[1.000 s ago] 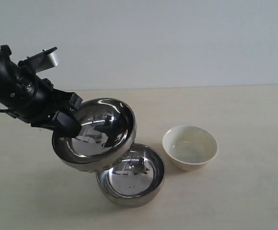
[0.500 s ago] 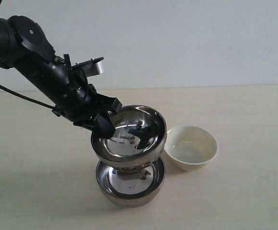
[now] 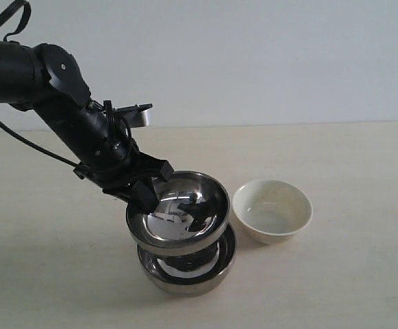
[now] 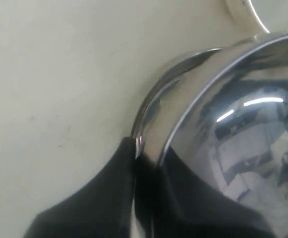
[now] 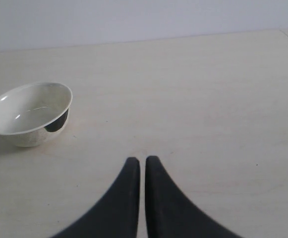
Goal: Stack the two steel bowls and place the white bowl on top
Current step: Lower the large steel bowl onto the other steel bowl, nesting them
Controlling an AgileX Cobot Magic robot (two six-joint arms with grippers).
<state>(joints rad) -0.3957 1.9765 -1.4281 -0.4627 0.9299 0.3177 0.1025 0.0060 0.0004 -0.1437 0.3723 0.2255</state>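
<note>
My left gripper (image 3: 144,195) is shut on the rim of one steel bowl (image 3: 185,205), which hangs tilted just above the second steel bowl (image 3: 199,273) on the table; whether they touch I cannot tell. In the left wrist view the held steel bowl (image 4: 243,124) fills the right part of the frame, its rim pinched in my left gripper (image 4: 148,153), with the lower steel bowl's rim (image 4: 158,94) beneath. The white bowl (image 3: 272,210) stands upright on the table just right of the steel bowls. My right gripper (image 5: 142,159) is shut and empty above the table, with the white bowl (image 5: 28,113) some way off.
The pale wooden table (image 3: 349,288) stretches on all sides of the bowls. A plain light wall stands behind it. The black left arm (image 3: 55,103) reaches in from the upper left. The right arm is outside the exterior view.
The left gripper has carried the held steel bowl to the right and down, from beside the resting steel bowl to just over it. The white bowl has not moved.
</note>
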